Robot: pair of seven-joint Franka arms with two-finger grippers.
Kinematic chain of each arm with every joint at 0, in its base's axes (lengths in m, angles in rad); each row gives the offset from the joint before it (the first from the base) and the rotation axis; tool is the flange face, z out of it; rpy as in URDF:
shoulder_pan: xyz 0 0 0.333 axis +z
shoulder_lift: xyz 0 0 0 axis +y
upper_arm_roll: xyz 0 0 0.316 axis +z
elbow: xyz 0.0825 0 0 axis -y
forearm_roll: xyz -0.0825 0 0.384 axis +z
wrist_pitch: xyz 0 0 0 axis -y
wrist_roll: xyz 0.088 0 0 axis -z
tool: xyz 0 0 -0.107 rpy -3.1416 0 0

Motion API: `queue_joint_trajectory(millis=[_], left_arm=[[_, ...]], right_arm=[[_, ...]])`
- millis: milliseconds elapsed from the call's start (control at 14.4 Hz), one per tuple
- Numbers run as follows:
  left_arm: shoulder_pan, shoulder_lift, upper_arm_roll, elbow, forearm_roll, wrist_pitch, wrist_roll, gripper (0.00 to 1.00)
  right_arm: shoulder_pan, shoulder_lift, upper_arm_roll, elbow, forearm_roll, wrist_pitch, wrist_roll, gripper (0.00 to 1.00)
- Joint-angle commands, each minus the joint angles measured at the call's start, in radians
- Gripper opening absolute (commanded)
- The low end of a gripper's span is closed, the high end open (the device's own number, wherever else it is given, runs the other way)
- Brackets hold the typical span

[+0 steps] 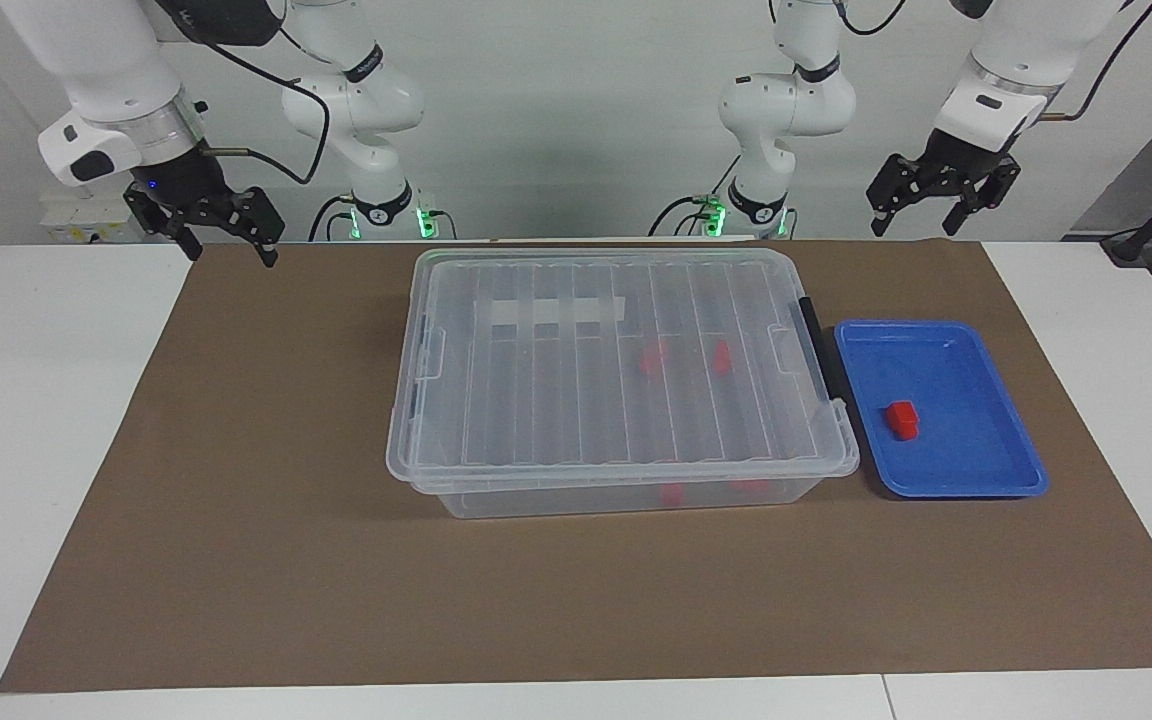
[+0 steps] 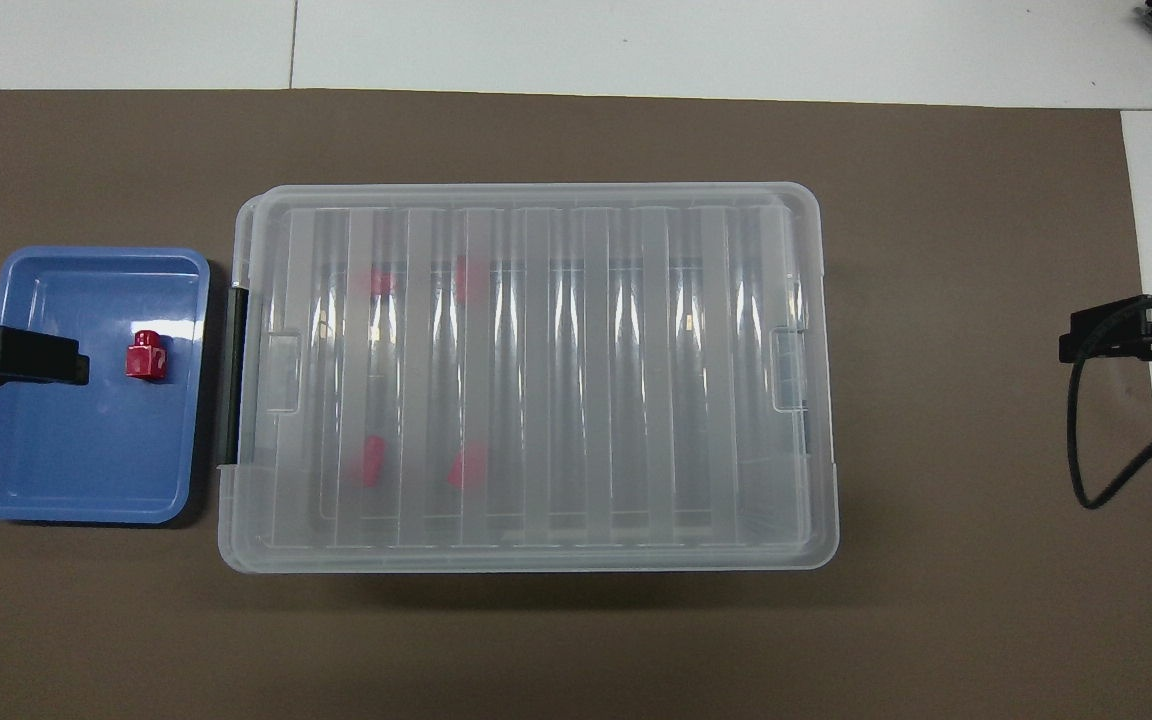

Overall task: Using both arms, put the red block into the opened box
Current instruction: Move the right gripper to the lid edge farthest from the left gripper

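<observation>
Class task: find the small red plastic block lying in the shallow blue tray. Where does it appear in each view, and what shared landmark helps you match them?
Facing view: small red plastic block lies at the picture's right, in the shallow blue tray.
Overhead view: it lies at the picture's left, in the same tray.
Shared landmark: the black end handle of the clear plastic box, beside the tray.

The box (image 1: 616, 400) is clear, glossy plastic with a ribbed lid; the blue tray (image 1: 976, 470) and red block (image 1: 902, 419) look like smooth, shiny plastic too. A matt brown sheet (image 1: 236, 500), perhaps paper, covers the white tabletop (image 1: 36, 400).
</observation>
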Motion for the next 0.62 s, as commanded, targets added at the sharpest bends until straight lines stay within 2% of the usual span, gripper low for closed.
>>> queue_joint_trajectory(millis=[0,347,555], left_arm=[[-0.010,-0.009,0.015,-0.009,-0.008,0.010,0.004,1.00],[-0.009,-0.010,0.015,-0.011,-0.008,-0.004,0.002,1.00],[-0.010,-0.010,0.015,-0.011,-0.008,-0.004,0.004,1.00]], right_arm=[[0.001,-0.004,0.002,-0.011,-0.006,0.009,0.018,1.00],[0.002,-0.007,0.004,-0.039,0.006,0.030,0.019,1.00],[0.045,-0.026,0.019,-0.115,0.008,0.140,0.047,1.00]])
